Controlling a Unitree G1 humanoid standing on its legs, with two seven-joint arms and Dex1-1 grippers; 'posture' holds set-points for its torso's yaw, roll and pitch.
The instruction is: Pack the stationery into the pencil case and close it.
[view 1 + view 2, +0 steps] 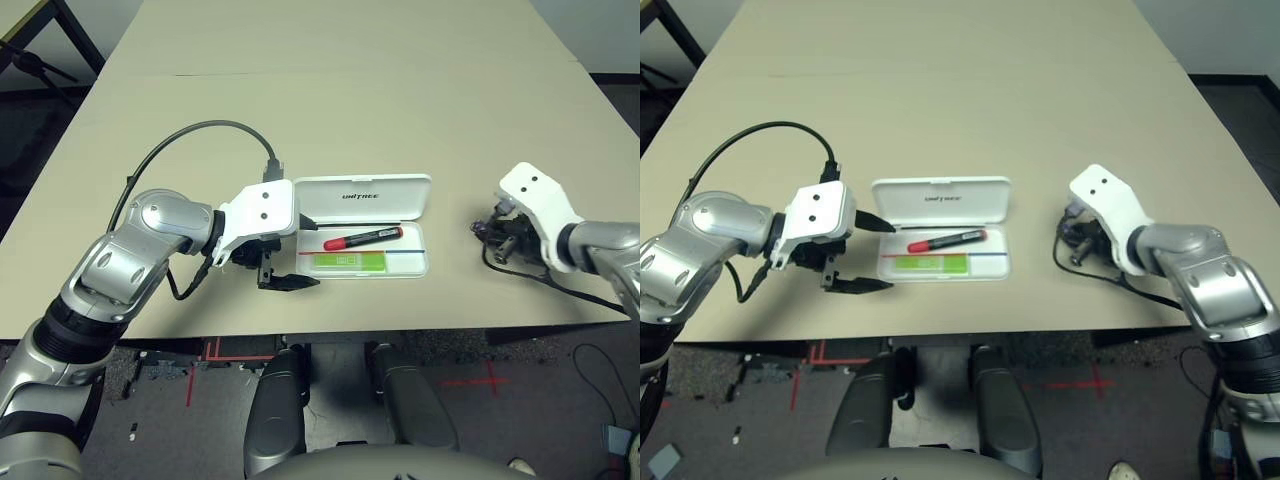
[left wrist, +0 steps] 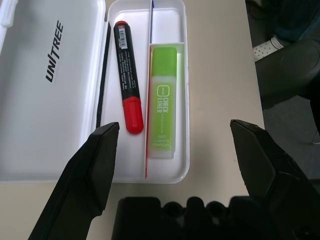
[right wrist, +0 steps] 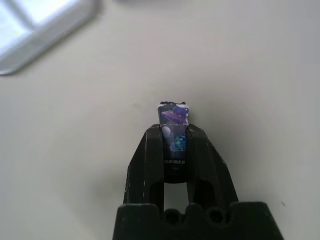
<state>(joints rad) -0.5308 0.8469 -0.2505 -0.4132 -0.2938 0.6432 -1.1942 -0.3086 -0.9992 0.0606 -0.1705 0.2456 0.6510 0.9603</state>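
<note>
The white pencil case (image 1: 400,208) lies open at the table's front centre, its lid marked UNITREE folded back. In its tray lie the red marker (image 1: 362,238) with a black end and, nearer me, the light-green highlighter (image 1: 348,262). My left gripper (image 1: 298,251) stands open at the case's left end, its fingers (image 2: 100,155) spread wider than the tray and apart from it. Right of the case, low over the table, my right gripper (image 3: 173,134) is shut on the tiny dark purplish block (image 3: 173,113), which sticks out past the fingertips.
A black cable (image 1: 190,135) loops from my left wrist over the table behind the arm. A corner of the case (image 3: 45,20) lies a short way from the right gripper. The tan table (image 1: 350,90) stretches bare behind the case; its front edge runs just below the case.
</note>
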